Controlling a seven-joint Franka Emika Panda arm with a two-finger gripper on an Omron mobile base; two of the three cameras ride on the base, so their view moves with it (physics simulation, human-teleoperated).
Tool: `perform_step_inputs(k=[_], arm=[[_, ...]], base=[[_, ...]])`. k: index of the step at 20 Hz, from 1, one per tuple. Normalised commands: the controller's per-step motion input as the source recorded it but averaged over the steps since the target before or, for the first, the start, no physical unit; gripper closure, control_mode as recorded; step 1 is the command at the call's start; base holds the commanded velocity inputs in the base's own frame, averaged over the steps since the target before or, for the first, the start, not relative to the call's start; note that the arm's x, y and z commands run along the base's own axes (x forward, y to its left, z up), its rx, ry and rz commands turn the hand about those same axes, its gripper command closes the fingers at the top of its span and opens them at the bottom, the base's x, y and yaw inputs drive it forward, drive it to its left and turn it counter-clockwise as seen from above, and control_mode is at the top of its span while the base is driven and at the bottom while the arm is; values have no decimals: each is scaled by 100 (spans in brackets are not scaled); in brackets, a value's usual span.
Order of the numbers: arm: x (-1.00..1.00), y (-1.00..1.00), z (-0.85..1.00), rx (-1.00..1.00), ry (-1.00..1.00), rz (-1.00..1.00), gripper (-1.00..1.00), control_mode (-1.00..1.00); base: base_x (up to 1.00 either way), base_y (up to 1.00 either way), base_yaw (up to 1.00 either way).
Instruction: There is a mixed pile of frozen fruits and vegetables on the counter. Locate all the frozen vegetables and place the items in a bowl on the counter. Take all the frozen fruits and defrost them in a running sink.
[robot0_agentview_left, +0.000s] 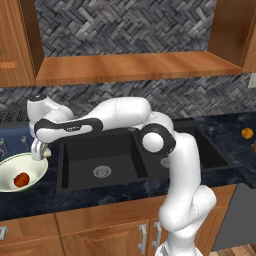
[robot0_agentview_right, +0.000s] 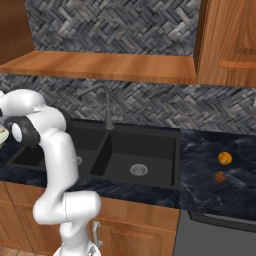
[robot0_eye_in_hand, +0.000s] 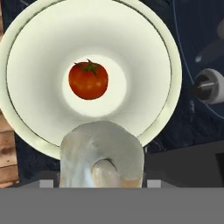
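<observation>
Your tool (robot0_agentview_left: 40, 151) is clamped on the pale, lumpy mushroom, hanging over the near rim of the cream-white bowl (robot0_agentview_left: 35, 172) at the left of the table (robot0_agentview_left: 30, 200), where the red tomato (robot0_eye_in_hand: 88, 80) with its green stem sits dead centre. The bowl's floor lies bare all around that tomato. Off to the right past the black sink (robot0_agentview_right: 150, 150), an orange fruit and a dark reddish-brown one lie near each other on the dark stone.

A rendered kitchen: black double sink (robot0_agentview_right: 125, 155), marbled counter (robot0_agentview_right: 215, 190), wooden cabinets (robot0_agentview_left: 100, 232), herringbone backsplash (robot0_agentview_right: 110, 25).
</observation>
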Motion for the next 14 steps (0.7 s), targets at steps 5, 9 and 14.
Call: perform_step_inputs(k=[5, 9, 14], arm=[[9, 37, -11, 0, 4, 0, 100, -100], [7, 29, -18, 0, 5, 0, 100, -100], [4, 24, -20, 0, 3, 0, 100, -100]], base=[[0, 0, 0], [0, 0, 0], [0, 0, 0]])
